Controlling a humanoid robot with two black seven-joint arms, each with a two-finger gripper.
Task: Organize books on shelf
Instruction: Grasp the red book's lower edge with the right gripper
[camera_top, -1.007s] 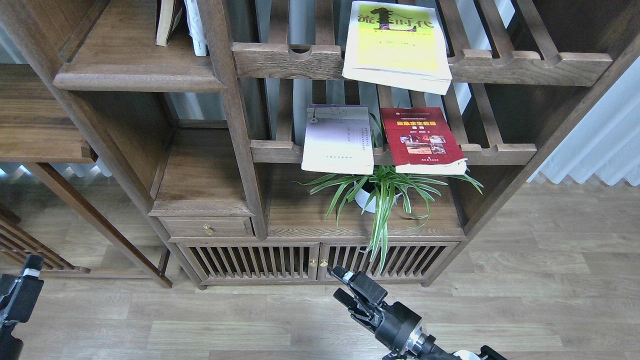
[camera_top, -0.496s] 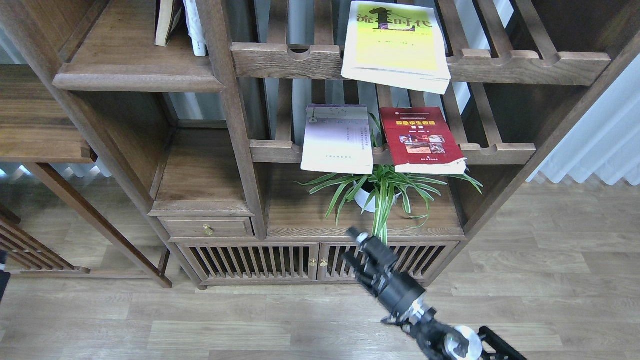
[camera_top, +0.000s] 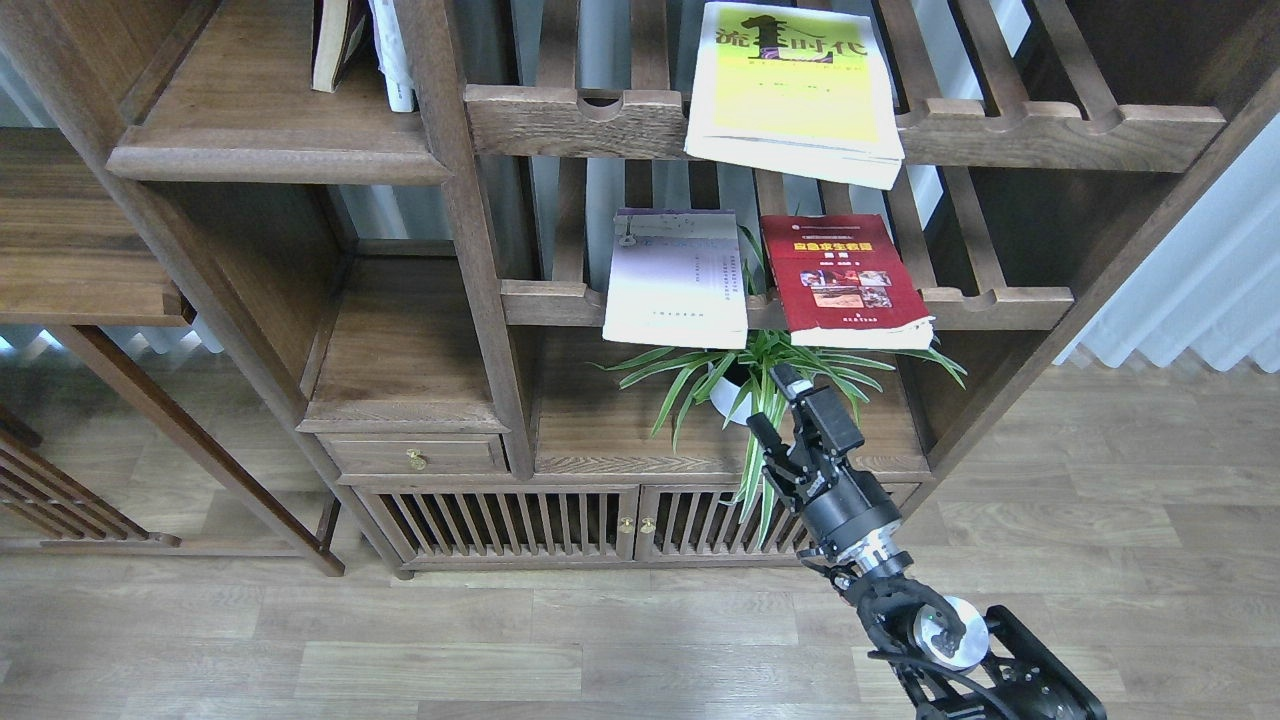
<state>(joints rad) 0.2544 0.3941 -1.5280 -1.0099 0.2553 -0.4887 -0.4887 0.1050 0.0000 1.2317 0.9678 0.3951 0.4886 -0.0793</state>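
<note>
The yellow-green book (camera_top: 795, 90) lies flat on the upper slatted rack, overhanging its front rail. The pale lilac-white book (camera_top: 677, 280) and the dark red book (camera_top: 843, 280) lie side by side on the lower slatted rack. The shelf (camera_top: 270, 125), a solid dark board with a rounded front edge, is at the upper left and holds a couple of upright books at its back. My right gripper (camera_top: 766, 396) is open and empty. It is in front of the plant's leaves, below the dark red book and apart from it. My left gripper is out of view.
A spider plant in a white pot (camera_top: 728, 395) stands under the lower rack, right by my right gripper. Below are a cabinet with slatted doors (camera_top: 560, 520) and a small drawer (camera_top: 415, 455). Wooden floor (camera_top: 400, 650) lies in front, and a pale curtain (camera_top: 1200, 290) hangs at the right.
My right gripper has risen from near the floor, up and to the right, to the plant's leaves. My left gripper, at the lower left edge a second ago, has left the view.
</note>
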